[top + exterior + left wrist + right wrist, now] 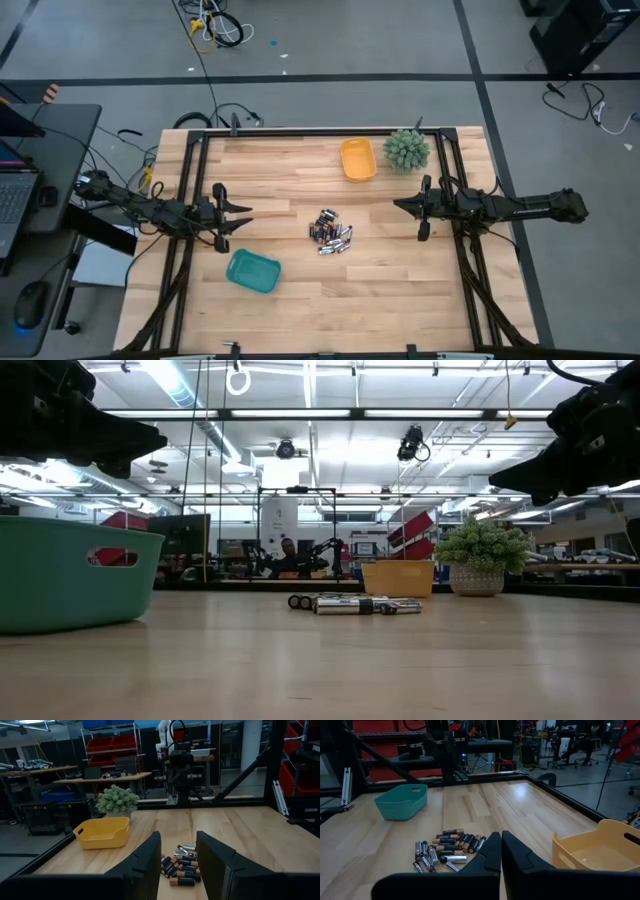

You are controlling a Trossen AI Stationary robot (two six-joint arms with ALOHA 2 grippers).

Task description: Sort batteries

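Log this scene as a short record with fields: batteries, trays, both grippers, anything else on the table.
batteries: one loose pile mid-table, none in a tray
teal tray: near the left arm, looks empty
yellow tray: at the far edge, empty
left gripper: open, above the table, left of the pile, holding nothing
right gripper: shut, right of the pile, holding nothing
other: small potted plant beside the yellow tray

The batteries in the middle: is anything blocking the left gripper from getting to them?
Nothing visible does. Bare wood lies between the left gripper and the batteries; the teal tray sits off to one side, nearer the table's front edge.
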